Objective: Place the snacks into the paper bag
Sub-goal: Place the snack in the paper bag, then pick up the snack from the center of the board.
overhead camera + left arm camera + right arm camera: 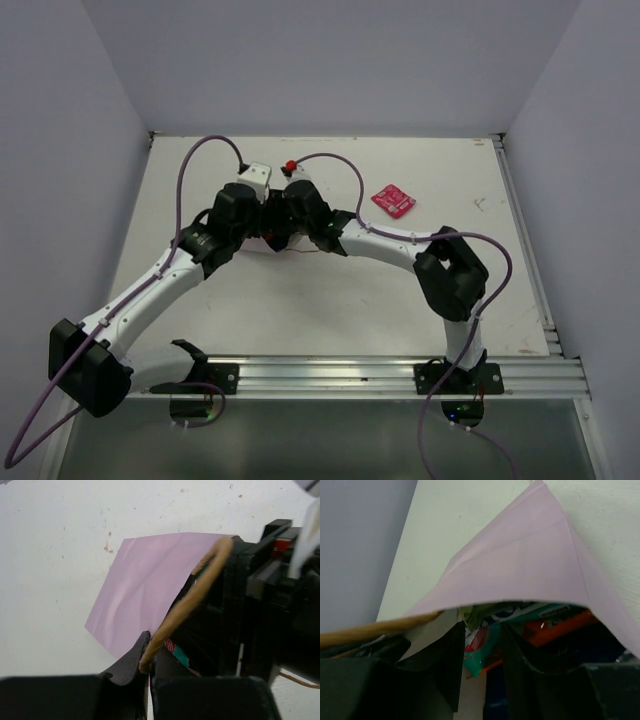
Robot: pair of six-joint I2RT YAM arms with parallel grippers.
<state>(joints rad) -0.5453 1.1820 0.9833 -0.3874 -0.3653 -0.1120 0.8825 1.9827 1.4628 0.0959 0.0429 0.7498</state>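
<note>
Two grippers: the left gripper [147, 666] and the right gripper [482, 627] are set close together at the mouth of the paper bag [520, 560], on the white table [350, 300].
Bag look: pale pink and creased. It is laid on its side, with the mouth turned toward both tools and the closed end pointed away from them.
Left hold: the jaws are closed narrow, with the tan string handle [195, 595] pinched at the fingertips. From there the handle arches up to the bag's lip.
Right gap: the fingers are placed inside the mouth under the raised pink lip and are parted by a moderate gap.
Packets inside: the teal-green packet [482, 652] is seen through that gap, just beyond the fingertips. The orange packet [560, 622] is seen to its right and a blue-and-white printed packet [504, 612] above it, against the paper. How they are stacked cannot be told.
Packet outside: the pink-red packet [393, 200] is left flat on the table, to the right of the right gripper and slightly beyond it, well apart.
Edges: the lip is arched just above the right fingertips, and the left gripper is crowded just beside the right gripper's body.
Open room: white table is seen beyond the bag's closed end and to the left of the left gripper. The back wall [330, 70] is well beyond both tools.
</note>
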